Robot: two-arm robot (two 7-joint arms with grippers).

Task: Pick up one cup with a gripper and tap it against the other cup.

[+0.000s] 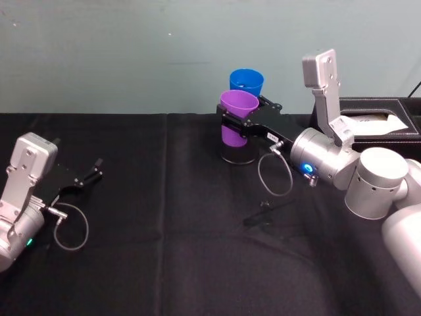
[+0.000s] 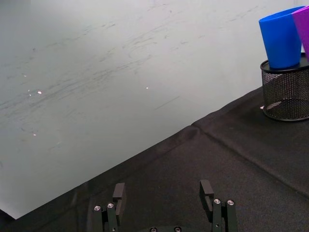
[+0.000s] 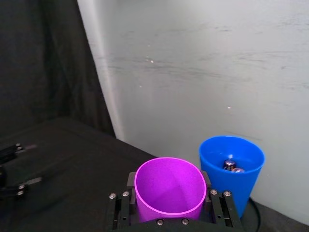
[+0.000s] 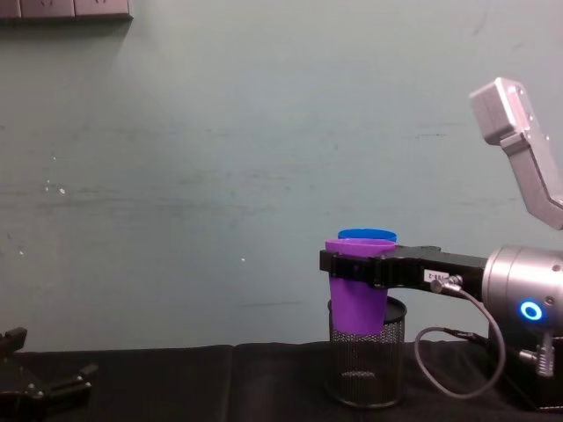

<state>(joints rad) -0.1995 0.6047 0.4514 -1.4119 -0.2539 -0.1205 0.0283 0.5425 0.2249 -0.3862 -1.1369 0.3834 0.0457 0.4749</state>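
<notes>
A black-clothed desk [image 1: 164, 263] stands against a pale green wall. The right end effector [image 1: 241, 118] reaches in from the right at cup height, on a silver arm with a blue ring light. Its flat black fingers [image 3: 128, 182] are closed on either side of a purple cup [image 1: 238, 108], gripping it just under the rim. The purple cup is upright and held off the desk, near the middle towards the back.

Its base hangs at the mouth of a black wire-mesh pen holder [image 4: 365, 369] that stands on the desk beneath it. A blue cup [image 1: 247, 82], also upright, is directly behind the purple cup, with its rim slightly higher. In the left wrist view the blue cup looks seated in the top of the mesh holder. The two cups are just beside each other, and whether they touch cannot be told. Small metal items lie inside the blue cup.

The left end effector [image 1: 97, 168] sits low over the desk on the far left, well apart from the cups, its fingers spread wide and empty. A dark tissue box [image 1: 368, 118] stands at the back right.
</notes>
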